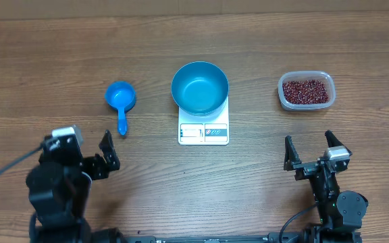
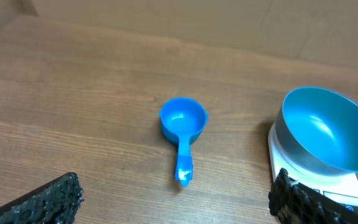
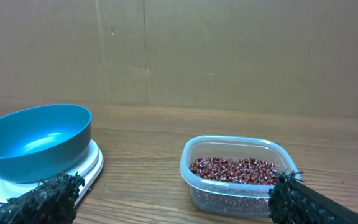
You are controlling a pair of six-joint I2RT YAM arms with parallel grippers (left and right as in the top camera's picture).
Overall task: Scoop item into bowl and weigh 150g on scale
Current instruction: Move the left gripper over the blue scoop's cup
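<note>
Overhead, we find the bowl [image 1: 200,88] on the scale [image 1: 203,132], display edge toward 6 o'clock; beans [image 1: 306,92] fill the tub [image 1: 283,102] at 3 o'clock. Our left pincer [image 2: 176,202] and right pincer [image 1: 310,143] gape wide, empty.

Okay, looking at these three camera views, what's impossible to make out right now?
- Scale reading: too small in the overhead view, cut off by the bottom edge in the left wrist view, mostly hidden by the pincer and the picture's edge in the right wrist view.
- Depth of the beans: the overhead view shows only their top, and the cloudy wall of the tub blurs them in the right wrist view.
- Beans and tub: outside the left wrist view.
</note>
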